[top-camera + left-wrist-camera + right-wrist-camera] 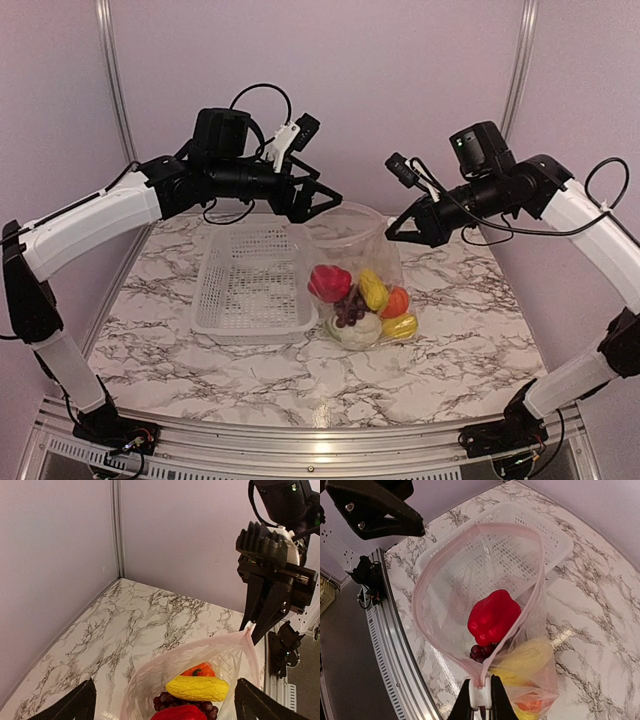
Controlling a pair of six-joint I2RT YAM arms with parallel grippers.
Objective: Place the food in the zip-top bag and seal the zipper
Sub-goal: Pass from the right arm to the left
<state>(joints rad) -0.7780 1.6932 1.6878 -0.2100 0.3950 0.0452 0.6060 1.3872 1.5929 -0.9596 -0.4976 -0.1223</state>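
Observation:
The clear zip-top bag (350, 250) stands on the table with its mouth wide open. Inside lie the red bell pepper (329, 282), grape bunch (350, 307), a yellow corn piece (373, 290), orange fruit (396, 302), cauliflower (355, 332) and a second yellow piece (400, 326). My right gripper (481, 696) is shut on the end of the zipper (427, 572) at the mouth's right corner and holds it up. My left gripper (318, 203) is open, just above the mouth's left side; its fingers (75, 702) straddle the bag's near end.
The white perforated basket (255, 285) sits left of the bag, touching it, with nothing in it. Purple walls with metal posts close in the back and sides. The metal rail (300, 440) runs along the near edge.

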